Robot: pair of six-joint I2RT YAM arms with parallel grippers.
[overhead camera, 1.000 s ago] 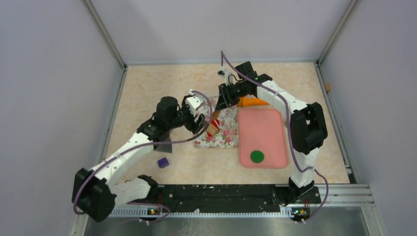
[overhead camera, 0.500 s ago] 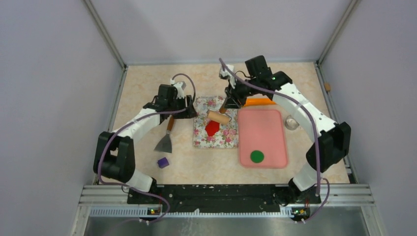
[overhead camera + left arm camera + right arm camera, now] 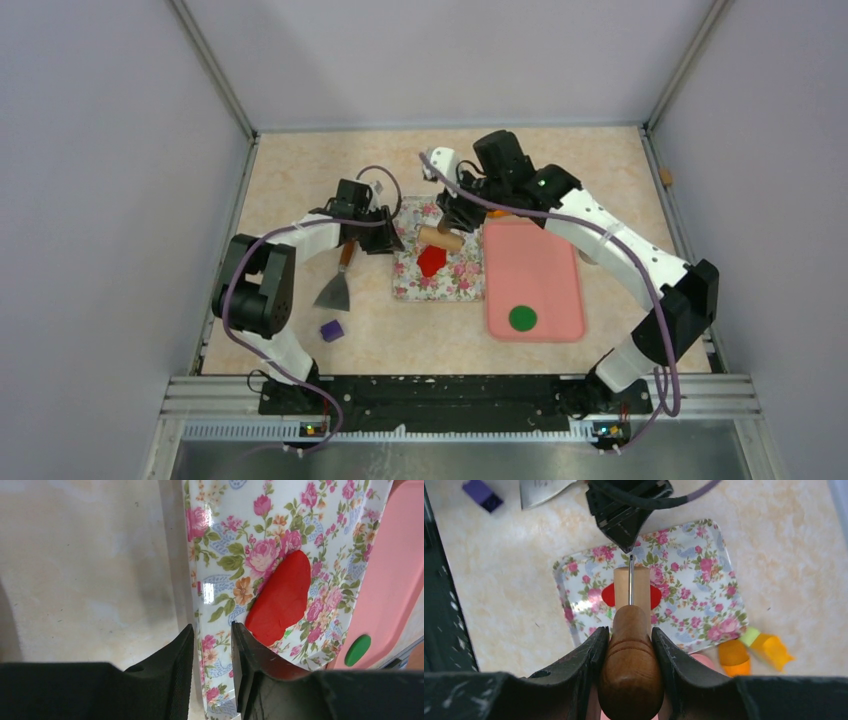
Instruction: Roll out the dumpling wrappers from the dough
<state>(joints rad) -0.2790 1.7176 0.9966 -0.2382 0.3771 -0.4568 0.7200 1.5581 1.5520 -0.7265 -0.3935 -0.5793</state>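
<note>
On the pale, marbled desk (image 3: 300, 180), closed in by plain grey walls (image 3: 120, 200) on three sides and a black rail (image 3: 450, 390) along the near edge, a floral mat (image 3: 462, 278) lies in the middle. A pink tray (image 3: 535, 262) sits just beside it on the right. The desk's far strip is bare, as is much of the ground left of the mat. A scraper (image 3: 335, 290) and a small purple block (image 3: 331, 329) lie on the desk near the left arm. Some orange pieces (image 3: 769, 650) sit past the mat's far right corner.

The red dough (image 3: 432, 261), a flattened, uneven patch, rests on the mat near its middle. A green disc (image 3: 522, 318) lies apart on the tray's near end.

The right tool (image 3: 630, 635) is clamped around the handle of a wooden rolling pin (image 3: 441, 238), whose barrel is held up in the air, off the dough. The left tool (image 3: 212, 627) is at the mat's left edge with its jaws a narrow gap apart. The mat's rim shows in that gap, but whether they pinch it I cannot tell. The dough is just beyond its fingers.
</note>
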